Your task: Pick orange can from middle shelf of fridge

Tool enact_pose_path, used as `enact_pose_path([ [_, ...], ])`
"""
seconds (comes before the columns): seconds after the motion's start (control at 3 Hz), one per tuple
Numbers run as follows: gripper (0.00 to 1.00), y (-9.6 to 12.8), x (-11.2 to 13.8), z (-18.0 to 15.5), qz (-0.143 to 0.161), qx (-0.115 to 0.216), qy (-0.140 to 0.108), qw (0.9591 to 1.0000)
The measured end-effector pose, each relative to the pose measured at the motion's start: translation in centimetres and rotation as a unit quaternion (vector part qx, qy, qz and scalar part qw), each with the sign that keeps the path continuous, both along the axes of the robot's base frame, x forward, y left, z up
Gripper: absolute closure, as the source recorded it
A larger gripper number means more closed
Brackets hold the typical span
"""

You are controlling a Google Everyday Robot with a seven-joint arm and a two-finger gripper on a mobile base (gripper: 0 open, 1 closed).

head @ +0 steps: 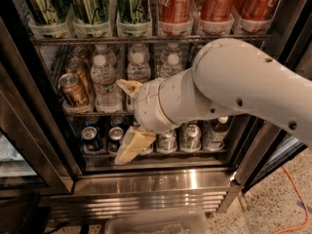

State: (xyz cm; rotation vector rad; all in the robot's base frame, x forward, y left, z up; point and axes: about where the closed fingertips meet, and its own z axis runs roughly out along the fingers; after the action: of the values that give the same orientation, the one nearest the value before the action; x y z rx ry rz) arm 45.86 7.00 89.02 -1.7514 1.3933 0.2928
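The orange can (73,89) stands at the front of the left lane on the middle shelf (100,112) of the fridge (161,183), with similar cans (79,68) behind it. My gripper (119,122) is in front of the shelves, to the right of the orange can and apart from it. It is open and empty: one tan finger (129,87) is level with the water bottles, the other (132,146) hangs before the lower rack. My arm (234,89) hides the right half of the middle shelf.
Water bottles (104,80) stand right of the orange cans. Tall green cans (91,4) and red Coca-Cola cans (174,3) fill the rack above. Small cans (91,138) sit on the rack below. The open door frame (29,130) is at left. An orange cable (297,199) lies on the floor.
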Motion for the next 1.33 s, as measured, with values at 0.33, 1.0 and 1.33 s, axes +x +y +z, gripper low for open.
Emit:
enact_pose_path([
  [0.33,0.0,2.1,-0.2,-1.2,0.007,0.027,0.005,0.9996],
  [1.0,0.0,10.0,1.8,-6.5,0.045,0.072,0.04,0.9956],
  [1.33,0.0,12.4,2.5,-7.1,0.036,0.085,0.04,0.9949],
])
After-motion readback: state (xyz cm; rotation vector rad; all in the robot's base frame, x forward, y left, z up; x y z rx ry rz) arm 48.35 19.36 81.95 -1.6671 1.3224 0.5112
